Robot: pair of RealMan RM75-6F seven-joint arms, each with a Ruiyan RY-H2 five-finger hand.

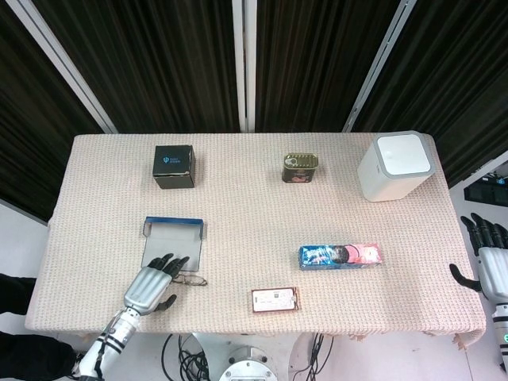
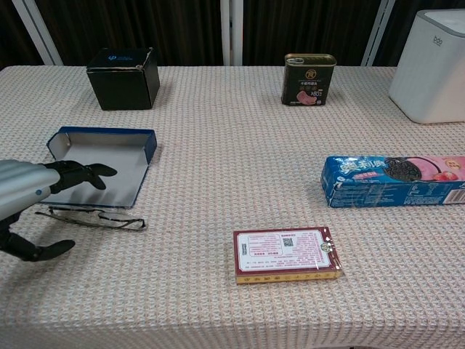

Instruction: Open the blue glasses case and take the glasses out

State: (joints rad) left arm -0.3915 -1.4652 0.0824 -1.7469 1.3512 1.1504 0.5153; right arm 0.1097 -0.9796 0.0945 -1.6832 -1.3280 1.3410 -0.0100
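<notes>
One blue glasses case [image 2: 102,166] open, one glasses [image 2: 91,218] seemingly folded, left hand [image 2: 33,207] spread above

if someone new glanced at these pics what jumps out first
Probably the silver left hand at the table's near left edge, fingers spread, with the glasses lying on the cloth just beside it. Right behind sits the open blue glasses case, and on the far right the white box.

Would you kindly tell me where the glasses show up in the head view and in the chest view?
Head view: the glasses lie lower left, beside the left robot hand.
Chest view: far left, on the cloth at.
Shared landmark: the open blue glasses case, just behind them in both views.
</notes>
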